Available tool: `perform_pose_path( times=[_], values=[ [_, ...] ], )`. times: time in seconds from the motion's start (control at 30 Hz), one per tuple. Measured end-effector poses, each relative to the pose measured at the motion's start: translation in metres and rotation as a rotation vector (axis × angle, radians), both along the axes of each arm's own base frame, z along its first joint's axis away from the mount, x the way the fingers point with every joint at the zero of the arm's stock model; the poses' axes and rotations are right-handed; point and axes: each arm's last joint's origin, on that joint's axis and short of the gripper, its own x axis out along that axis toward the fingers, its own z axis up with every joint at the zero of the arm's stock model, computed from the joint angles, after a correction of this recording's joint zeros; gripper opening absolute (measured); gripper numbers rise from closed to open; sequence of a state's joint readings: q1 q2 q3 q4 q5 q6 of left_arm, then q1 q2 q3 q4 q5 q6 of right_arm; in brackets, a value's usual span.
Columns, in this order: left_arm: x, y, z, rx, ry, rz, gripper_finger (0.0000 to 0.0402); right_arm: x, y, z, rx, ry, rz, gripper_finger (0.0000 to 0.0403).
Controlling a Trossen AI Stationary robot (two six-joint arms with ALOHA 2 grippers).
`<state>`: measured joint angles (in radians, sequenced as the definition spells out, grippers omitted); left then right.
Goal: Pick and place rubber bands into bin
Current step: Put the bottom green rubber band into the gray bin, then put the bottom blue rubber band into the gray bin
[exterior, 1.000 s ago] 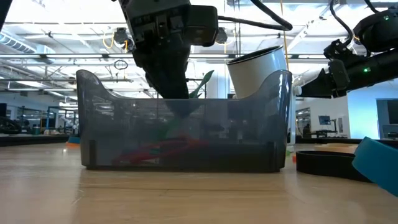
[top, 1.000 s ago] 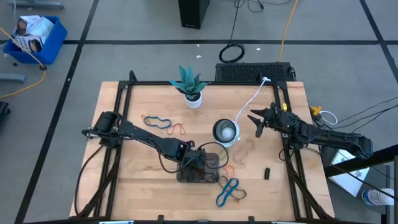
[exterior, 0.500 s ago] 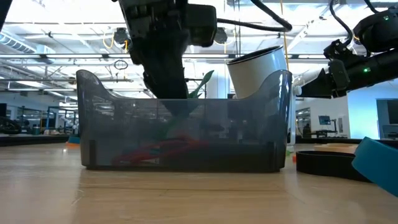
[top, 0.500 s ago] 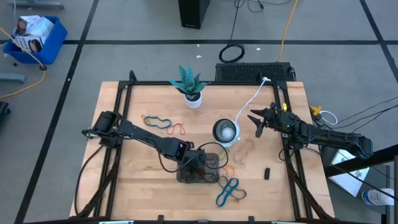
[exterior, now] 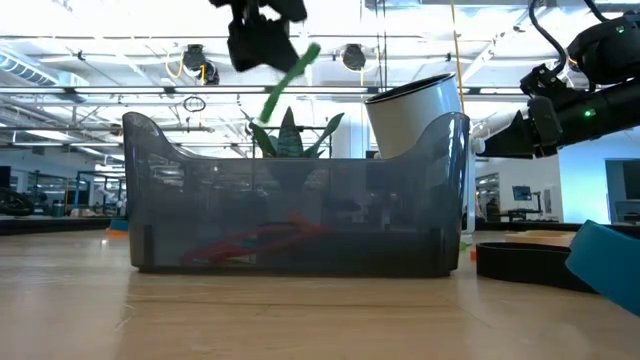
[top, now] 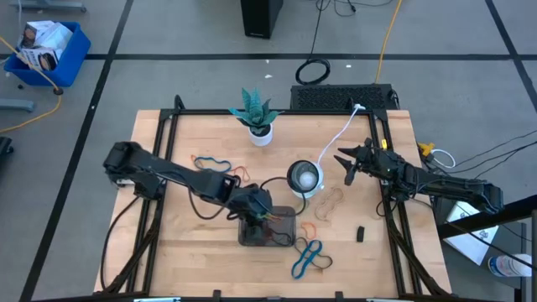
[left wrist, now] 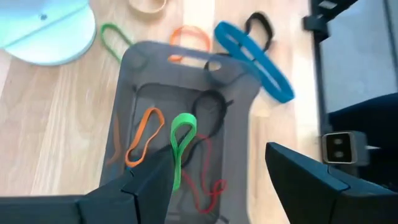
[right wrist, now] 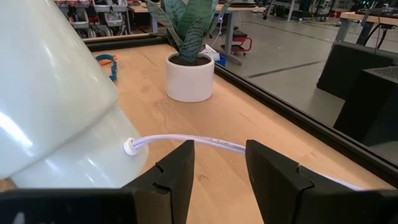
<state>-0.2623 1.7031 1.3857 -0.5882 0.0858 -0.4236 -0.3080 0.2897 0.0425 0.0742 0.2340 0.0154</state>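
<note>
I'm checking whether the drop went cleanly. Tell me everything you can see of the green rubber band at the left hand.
The thin green rubber band is a floppy, narrow elongated loop hanging above the small dark grey rectangular bin, not lying in it. It dangles beside one finger of the left hand, whose fingers are spread; whether it clings there is unclear. The low view shows it tilted, above the bin's rim.

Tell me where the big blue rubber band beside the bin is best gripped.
Probably at the end of the blue rubber band farthest from the bin, coming straight down: it lies flat as a long narrow loop, and its other end is nearer the bin's rim.
</note>
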Motion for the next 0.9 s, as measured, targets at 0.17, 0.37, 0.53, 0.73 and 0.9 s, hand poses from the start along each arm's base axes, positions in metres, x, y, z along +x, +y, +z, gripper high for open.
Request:
perform_pose_path(
  times=[0.17, 0.37, 0.53, 0.73, 0.9],
  values=[
    [-0.002, 0.000, 0.007, -0.021, -0.023, -0.013, 0.0258, 0.000, 0.000, 0.000, 0.000, -0.001, 0.000, 0.0141],
    [-0.002, 0.000, 0.006, -0.020, -0.018, -0.014, 0.0258, 0.000, 0.000, 0.000, -0.001, -0.001, 0.000, 0.0141],
    [-0.002, 0.000, 0.006, -0.017, -0.019, -0.017, 0.0258, 0.000, 0.000, 0.000, 0.000, -0.001, 0.000, 0.0141],
    [-0.013, 0.000, 0.018, 0.019, -0.057, -0.078, 0.0258, 0.000, 0.000, 0.000, -0.001, -0.002, 0.000, 0.0141],
    [-0.046, 0.005, 0.081, 0.094, -0.340, -0.094, 0.0257, 0.001, 0.001, 0.003, 0.000, -0.030, 0.026, 0.0141]
  ],
)
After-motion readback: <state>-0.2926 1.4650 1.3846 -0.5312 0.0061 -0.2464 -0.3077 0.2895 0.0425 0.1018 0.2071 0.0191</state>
